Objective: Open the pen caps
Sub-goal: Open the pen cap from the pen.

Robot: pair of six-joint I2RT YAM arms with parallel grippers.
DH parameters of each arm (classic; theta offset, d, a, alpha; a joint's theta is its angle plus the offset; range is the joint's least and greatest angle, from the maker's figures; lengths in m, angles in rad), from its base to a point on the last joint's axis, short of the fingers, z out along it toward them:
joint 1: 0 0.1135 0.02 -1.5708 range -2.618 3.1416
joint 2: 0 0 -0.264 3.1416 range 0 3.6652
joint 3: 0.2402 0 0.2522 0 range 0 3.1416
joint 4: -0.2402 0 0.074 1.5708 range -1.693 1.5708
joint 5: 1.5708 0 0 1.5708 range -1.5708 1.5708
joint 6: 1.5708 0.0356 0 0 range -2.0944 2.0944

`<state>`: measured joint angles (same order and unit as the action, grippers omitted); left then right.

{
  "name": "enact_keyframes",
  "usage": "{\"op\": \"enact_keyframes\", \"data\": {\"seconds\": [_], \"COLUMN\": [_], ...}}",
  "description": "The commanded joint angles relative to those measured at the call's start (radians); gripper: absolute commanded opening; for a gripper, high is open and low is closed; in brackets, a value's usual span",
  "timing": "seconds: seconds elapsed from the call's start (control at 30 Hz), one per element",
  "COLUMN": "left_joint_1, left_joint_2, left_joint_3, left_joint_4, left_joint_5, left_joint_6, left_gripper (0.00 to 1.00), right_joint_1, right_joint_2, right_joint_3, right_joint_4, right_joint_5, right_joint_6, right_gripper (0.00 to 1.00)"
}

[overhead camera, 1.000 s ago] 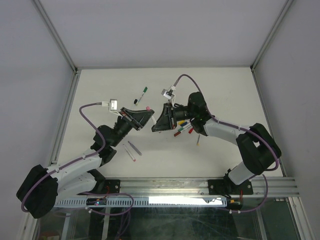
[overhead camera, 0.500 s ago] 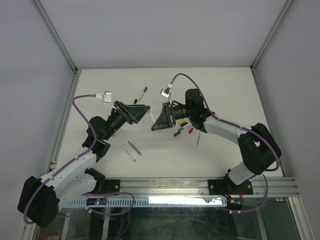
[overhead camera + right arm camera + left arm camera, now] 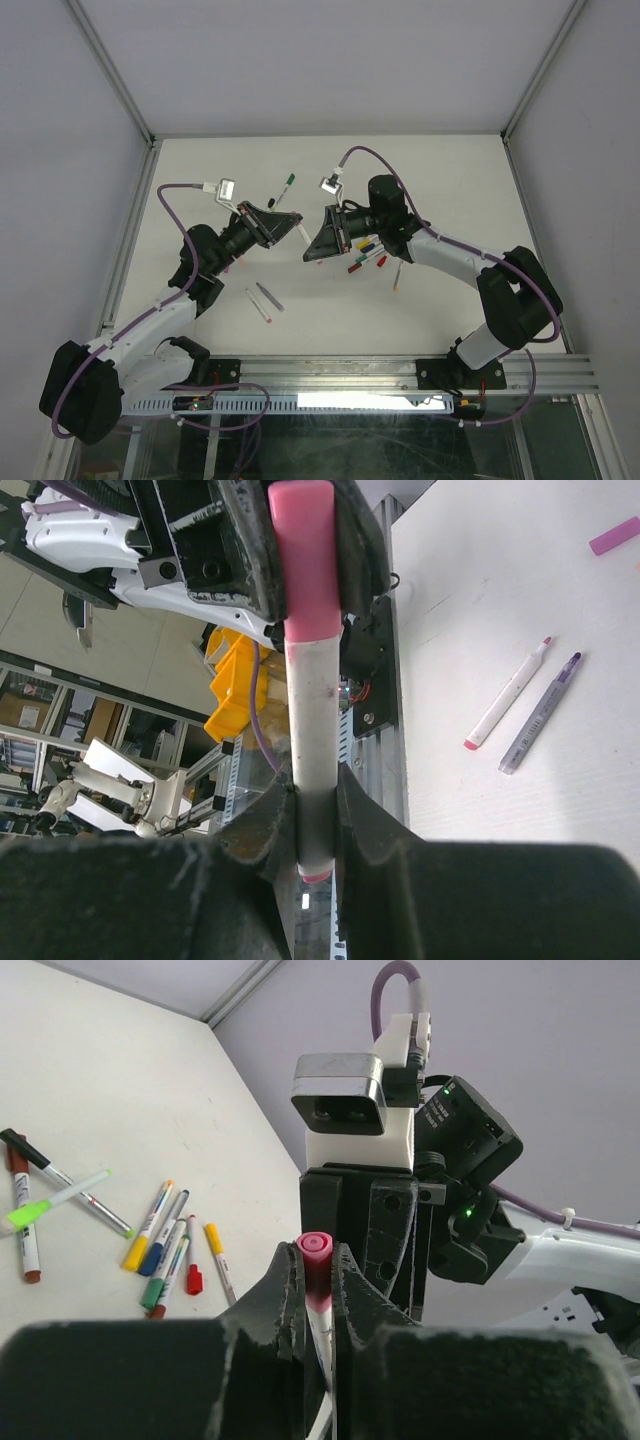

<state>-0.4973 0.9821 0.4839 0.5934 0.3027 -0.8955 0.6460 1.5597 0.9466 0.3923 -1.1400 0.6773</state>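
Pink cap [image 3: 302, 560] sat on its pen [image 3: 310, 710], no gap visible at the join with the white barrel. The pen was held in the air over mid-table, bridging the two grippers. Left gripper [image 3: 320, 1282] was pinched on the pink cap, right gripper [image 3: 315, 815] was clamped on the white barrel near its tail end, and the two faced each other nose to nose. A cluster of loose pens [image 3: 368, 255] lay on the table [image 3: 450, 180] just under and right of the right gripper. Green-capped pen [image 3: 286, 183] lay further back, touching a black-ended one. Two uncapped pens [image 3: 265, 300] lay side by side nearer the front edge. A stray pink cap [image 3: 613, 535] lay on the table, well apart from those two.
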Motion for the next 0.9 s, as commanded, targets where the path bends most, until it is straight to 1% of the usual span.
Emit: {"op": "enact_keyframes", "data": {"seconds": [0.0,0.1,0.2,0.4,0.87], "left_joint_1": [-0.003,-0.001,-0.001,-0.002,-0.003], "left_joint_2": [-0.003,-0.009,-0.015,-0.008,0.026], "left_joint_3": [0.047,0.039,0.01,-0.038,-0.047], "left_joint_4": [0.048,0.068,0.111,0.17,0.193], "left_joint_5": [0.062,0.077,0.096,0.116,0.134], "left_joint_6": [0.011,0.034,0.052,0.04,0.043], "left_gripper": [0.0,0.0,0.0,0.0,0.0], "right_joint_1": [0.006,0.004,-0.007,-0.022,-0.022], "right_joint_2": [-0.024,-0.023,-0.025,-0.039,-0.033], "right_joint_3": [0.052,0.059,0.054,0.037,0.032], "right_joint_4": [-0.045,-0.053,-0.011,0.035,0.051], "right_joint_5": [0.002,0.002,0.002,0.002,0.002], "right_joint_6": [0.004,0.004,0.004,0.004,0.004], "right_gripper": [0.0,0.0,0.0,0.0,0.0]}}
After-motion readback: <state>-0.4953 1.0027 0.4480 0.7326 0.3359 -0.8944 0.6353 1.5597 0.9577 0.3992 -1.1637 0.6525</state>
